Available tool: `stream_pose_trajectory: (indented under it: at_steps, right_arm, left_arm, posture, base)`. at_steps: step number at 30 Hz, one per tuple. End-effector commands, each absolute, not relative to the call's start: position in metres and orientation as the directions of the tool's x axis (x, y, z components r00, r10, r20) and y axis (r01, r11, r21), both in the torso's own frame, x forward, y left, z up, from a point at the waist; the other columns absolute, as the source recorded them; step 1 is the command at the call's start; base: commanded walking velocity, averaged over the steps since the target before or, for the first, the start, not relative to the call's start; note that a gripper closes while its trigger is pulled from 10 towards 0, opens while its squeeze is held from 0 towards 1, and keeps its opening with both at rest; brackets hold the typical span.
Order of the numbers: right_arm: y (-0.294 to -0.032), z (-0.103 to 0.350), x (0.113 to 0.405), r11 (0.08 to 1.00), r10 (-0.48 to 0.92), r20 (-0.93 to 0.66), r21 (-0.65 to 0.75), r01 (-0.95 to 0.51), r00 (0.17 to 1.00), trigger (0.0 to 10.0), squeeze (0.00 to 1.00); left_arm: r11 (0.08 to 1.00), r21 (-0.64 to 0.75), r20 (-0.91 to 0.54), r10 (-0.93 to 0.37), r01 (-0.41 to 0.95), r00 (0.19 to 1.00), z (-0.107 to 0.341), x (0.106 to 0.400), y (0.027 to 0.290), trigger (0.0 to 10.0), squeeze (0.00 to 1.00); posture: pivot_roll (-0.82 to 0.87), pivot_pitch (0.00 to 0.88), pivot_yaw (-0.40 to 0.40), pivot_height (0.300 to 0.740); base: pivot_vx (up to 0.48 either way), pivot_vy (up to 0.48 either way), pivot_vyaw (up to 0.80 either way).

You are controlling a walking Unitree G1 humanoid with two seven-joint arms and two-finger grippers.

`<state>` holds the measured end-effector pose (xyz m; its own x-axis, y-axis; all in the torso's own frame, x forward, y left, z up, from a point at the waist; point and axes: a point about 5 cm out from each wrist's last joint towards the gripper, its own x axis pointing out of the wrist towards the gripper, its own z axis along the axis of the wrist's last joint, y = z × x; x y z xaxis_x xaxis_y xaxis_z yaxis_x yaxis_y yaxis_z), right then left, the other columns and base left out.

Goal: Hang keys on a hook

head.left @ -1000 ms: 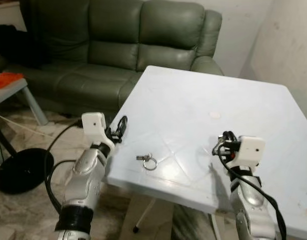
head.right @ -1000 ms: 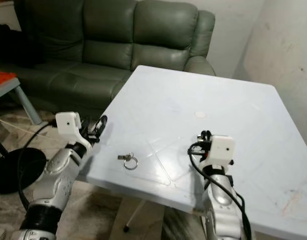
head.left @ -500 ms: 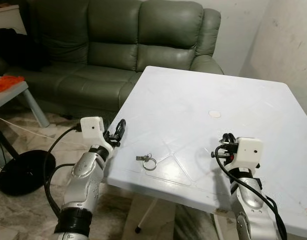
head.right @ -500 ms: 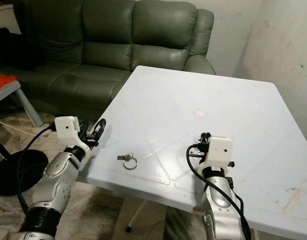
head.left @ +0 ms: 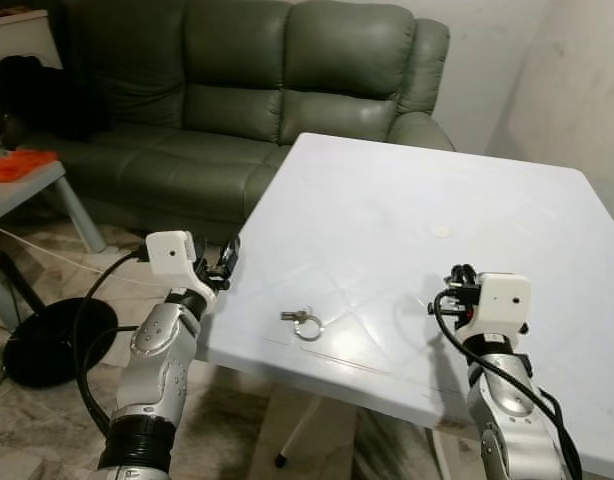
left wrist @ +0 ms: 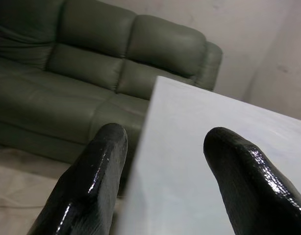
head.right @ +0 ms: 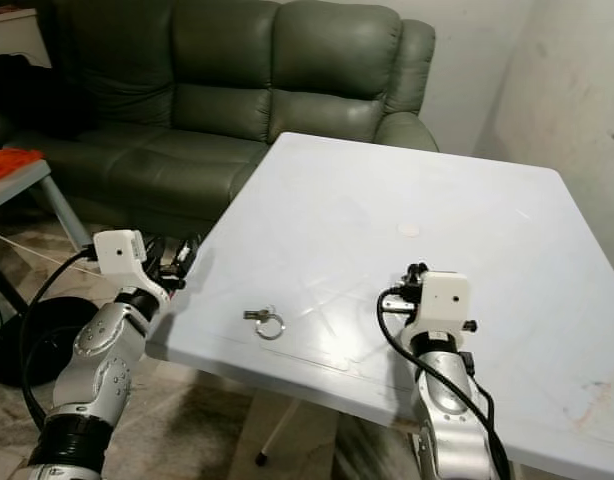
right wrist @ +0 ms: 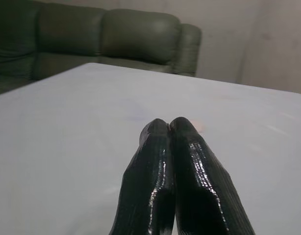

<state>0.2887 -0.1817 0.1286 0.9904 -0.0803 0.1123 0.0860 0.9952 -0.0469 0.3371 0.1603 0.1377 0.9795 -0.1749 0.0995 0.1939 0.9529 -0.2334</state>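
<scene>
A small metal key ring with keys (head.left: 304, 321) lies on the white table (head.left: 417, 230) near its front left corner. My left gripper (head.left: 228, 262) hovers open at the table's left edge, a little left of the keys, and its two black fingers (left wrist: 96, 171) stand apart over that edge. My right gripper (head.left: 455, 285) is raised above the table's front right part, well right of the keys. Its fingers (right wrist: 167, 161) press together with nothing between them.
A green leather sofa (head.left: 257, 90) stands behind the table. A grey side table (head.left: 27, 185) with an orange thing (head.left: 12, 165) on it is at the far left. A black round base (head.left: 42, 340) and cables lie on the floor by my left arm. A pale wall rises at the right.
My left gripper has drawn back left and slightly down toward the table's edge. The view has shifted a little; the keys lie where they were and the right arm has moved slightly.
</scene>
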Motion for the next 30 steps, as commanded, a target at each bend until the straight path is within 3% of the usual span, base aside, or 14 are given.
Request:
stream_pose_trajectory:
  at_steps: [1, 4, 30]
  right_arm:
    - [-0.1752, 0.1337, 0.2904, 0.997, -0.054, 0.12, -0.045, 0.06, 0.991, 10.0, 0.0]
    - [-0.1752, 0.1325, 0.2903, 0.997, -0.054, 0.111, -0.047, 0.059, 0.992, 10.0, 0.0]
    - [-0.1741, 0.1314, 0.2926, 0.997, -0.045, 0.09, -0.054, 0.05, 0.995, 10.0, 0.0]
  left_arm:
    - [0.955, -0.23, 0.111, -0.168, 0.19, 0.98, 0.1411, 0.3377, 0.1631, 10.0, 0.0]
    - [0.954, -0.233, 0.108, -0.166, 0.188, 0.98, 0.1403, 0.3377, 0.1628, 10.0, 0.0]
    - [0.961, -0.231, 0.123, -0.127, 0.153, 0.984, 0.1455, 0.3397, 0.1648, 10.0, 0.0]
  posture:
    - [-0.06, 0.0, -0.023, 0.74]
    - [-0.06, 0.0, -0.023, 0.74]
    - [-0.05, 0.0, -0.031, 0.74]
  base:
    - [0.0, 0.476, 0.0]
    - [0.0, 0.476, -0.45]
    - [0.0, 0.0, -0.8]
